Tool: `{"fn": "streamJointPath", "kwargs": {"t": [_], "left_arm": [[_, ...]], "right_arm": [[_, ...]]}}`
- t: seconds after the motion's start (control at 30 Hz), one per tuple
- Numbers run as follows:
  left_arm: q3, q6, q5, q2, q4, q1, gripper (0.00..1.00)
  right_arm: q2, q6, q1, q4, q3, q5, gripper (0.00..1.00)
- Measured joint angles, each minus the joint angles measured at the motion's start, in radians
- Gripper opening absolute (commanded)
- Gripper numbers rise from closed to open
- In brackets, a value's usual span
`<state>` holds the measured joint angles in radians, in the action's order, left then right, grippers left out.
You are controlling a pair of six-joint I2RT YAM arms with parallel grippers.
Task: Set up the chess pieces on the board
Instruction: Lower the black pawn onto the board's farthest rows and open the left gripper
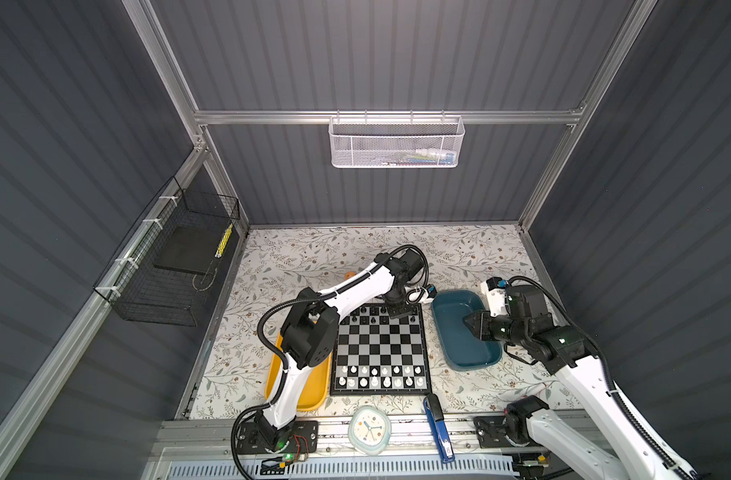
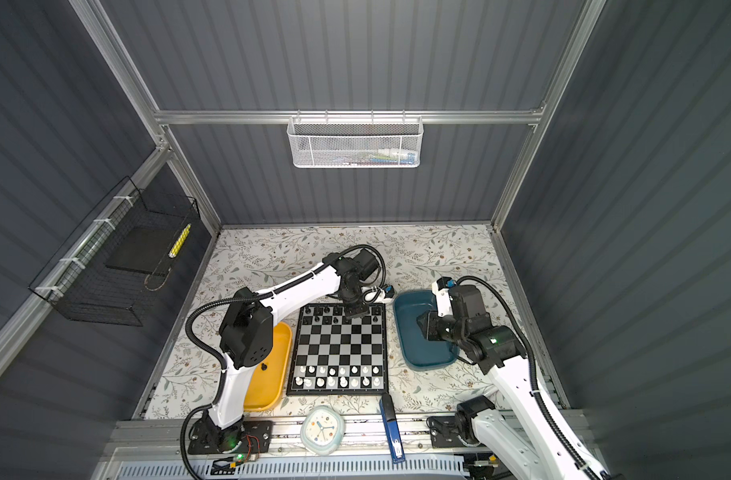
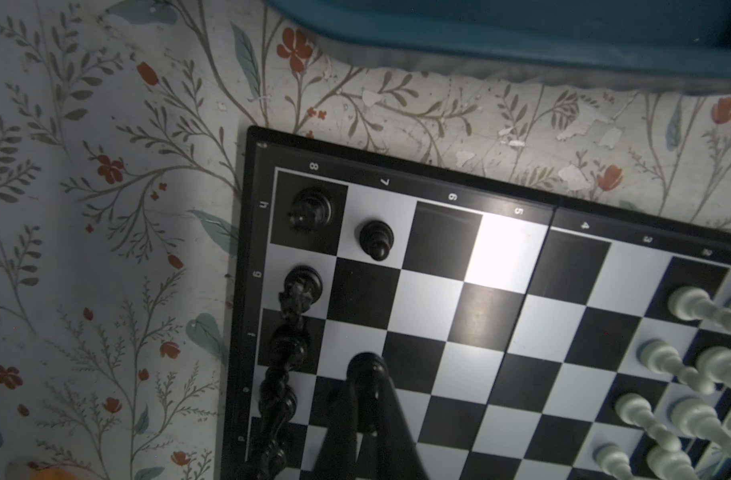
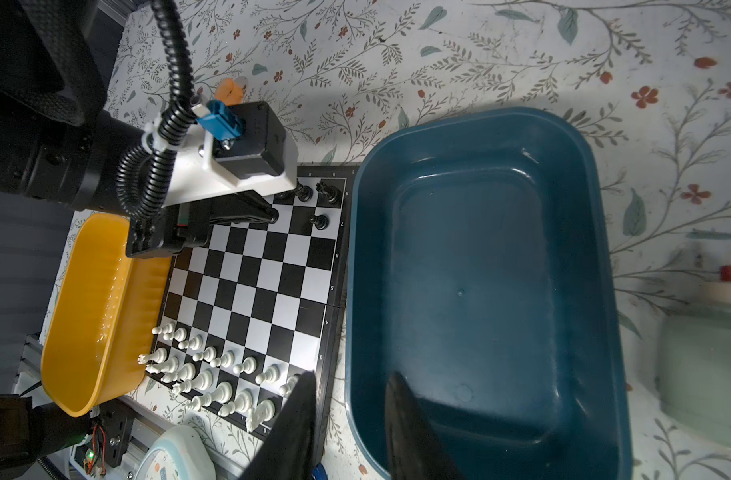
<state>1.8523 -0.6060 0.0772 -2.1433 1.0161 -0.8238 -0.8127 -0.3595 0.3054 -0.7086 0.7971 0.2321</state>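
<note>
Left gripper (image 3: 366, 384) clamps glossy black plastic pawn (image 3: 366, 362) over black-and-silver chessboard (image 3: 501, 332).
Right gripper (image 4: 351, 419) gapes empty; crooked left-gripper release could topple neighbouring black chessmen (image 3: 301, 286).

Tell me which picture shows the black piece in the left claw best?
The left wrist view: it looks close down on the black piece pinched in the left claw over the board. The right wrist view shows it tiny, at the claw's tip. In both top views the claw hides it.
</note>
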Motion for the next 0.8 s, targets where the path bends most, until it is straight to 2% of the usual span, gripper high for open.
{"fn": "streamJointPath", "kwargs": {"t": [0.8], "left_arm": [[0.006, 0.013, 0.006, -0.055, -0.045, -0.009, 0.09]], "right_arm": [[0.0, 0.0, 0.0, -0.003, -0.013, 0.0, 0.32]]}}
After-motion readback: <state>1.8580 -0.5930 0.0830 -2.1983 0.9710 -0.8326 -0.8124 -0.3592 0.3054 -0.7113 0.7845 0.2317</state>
